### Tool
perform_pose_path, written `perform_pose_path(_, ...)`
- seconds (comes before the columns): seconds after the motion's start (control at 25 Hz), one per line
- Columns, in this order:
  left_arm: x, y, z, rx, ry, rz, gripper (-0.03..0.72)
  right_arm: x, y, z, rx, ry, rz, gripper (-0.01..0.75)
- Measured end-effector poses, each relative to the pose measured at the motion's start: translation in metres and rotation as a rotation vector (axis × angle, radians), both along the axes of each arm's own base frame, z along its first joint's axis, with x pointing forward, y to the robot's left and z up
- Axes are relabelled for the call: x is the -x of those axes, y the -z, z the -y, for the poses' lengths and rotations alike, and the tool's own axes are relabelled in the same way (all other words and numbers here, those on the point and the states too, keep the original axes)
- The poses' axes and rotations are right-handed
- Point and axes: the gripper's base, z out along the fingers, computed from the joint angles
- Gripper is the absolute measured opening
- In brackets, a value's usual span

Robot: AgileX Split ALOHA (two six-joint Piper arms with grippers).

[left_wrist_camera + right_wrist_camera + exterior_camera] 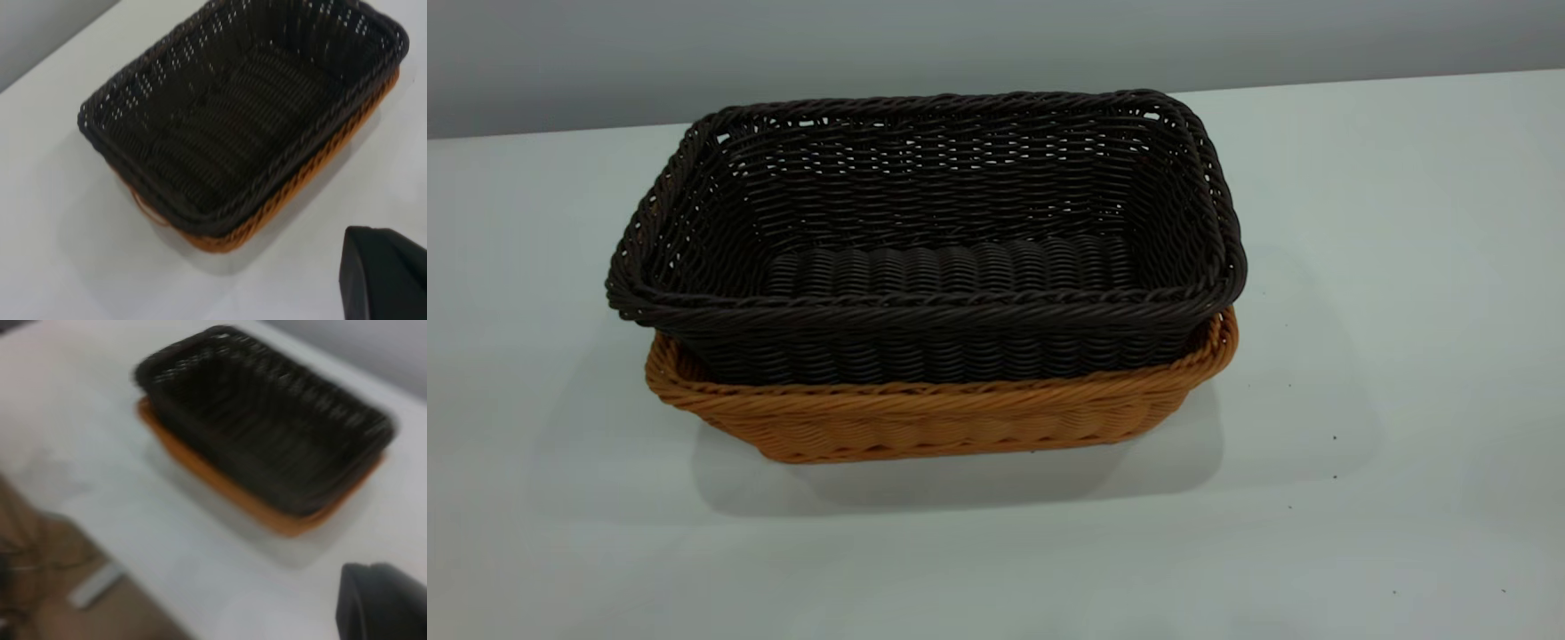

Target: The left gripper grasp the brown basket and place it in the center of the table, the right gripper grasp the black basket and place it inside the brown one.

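Sitting nested: black basket (925,240) inside brown basket (943,418), mid table (1405,267). You see only dark corner of left gripper (383,273) and right gripper (380,600); baskets well clear of both, finger state unreadable.

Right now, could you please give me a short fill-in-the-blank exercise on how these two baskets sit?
1. The black basket sits inside the ____ basket.
2. Both baskets stand on the white ____.
3. The black basket holds ____ inside it.
4. The black basket's rim sits ____ than the brown basket's rim.

Missing words: brown; table; nothing; higher
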Motion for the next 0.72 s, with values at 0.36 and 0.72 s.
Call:
perform_pose_path(0.36, 0.025, 0.002, -0.017, 0.001, -0.004, -0.082, -0.001, 0.022, 0.019, 0.018, -0.100, 0.081, 0.153, 0.003)
perform_pose_path(0.72, 0.050, 0.016, -0.032, 0.033, 0.012, -0.147, -0.001, 0.028, 0.019, 0.021, -0.128, 0.098, 0.131, 0.003)
